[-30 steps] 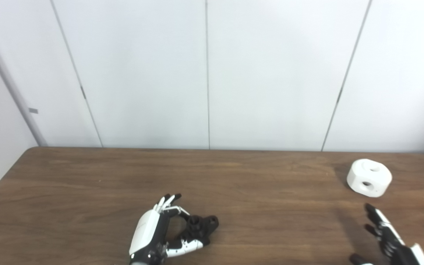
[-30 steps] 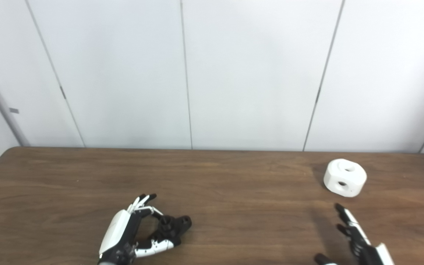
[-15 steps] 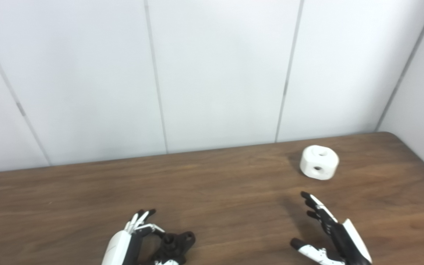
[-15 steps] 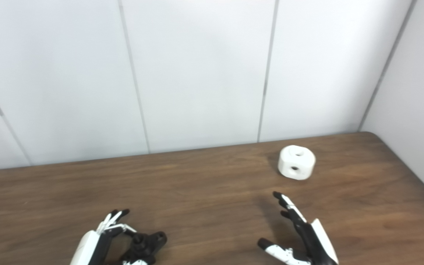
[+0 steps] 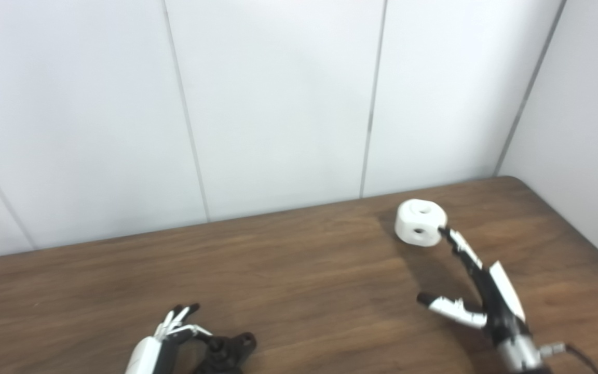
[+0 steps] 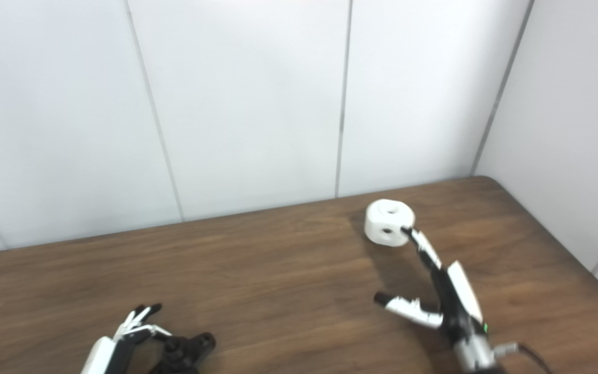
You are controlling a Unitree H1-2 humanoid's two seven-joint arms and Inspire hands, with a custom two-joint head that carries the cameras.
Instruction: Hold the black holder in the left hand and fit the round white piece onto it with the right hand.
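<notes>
Right hand (image 5: 486, 296) is reaching farther than a second ago, fingers spread and holding nothing, fingertips (image 5: 443, 230) now at the near side of the white piece (image 5: 419, 222); contact unclear. Camera is also panning right. Piece is sitting on the table (image 5: 304, 270) near its far right corner, ungrasped. Left hand (image 5: 166, 343) is curling around the holder (image 5: 226, 350) at the front edge; grip looks closed. Grasp, carry and fitting are all remaining.

The right hand (image 5: 486, 293) reached forward across the table (image 5: 304, 270) with fingers spread, until its fingertips (image 5: 445, 232) arrived at the near side of the white piece (image 5: 419, 222). The head cameras swung right, pushing the left hand (image 6: 117, 347) toward the frame's bottom edge.
</notes>
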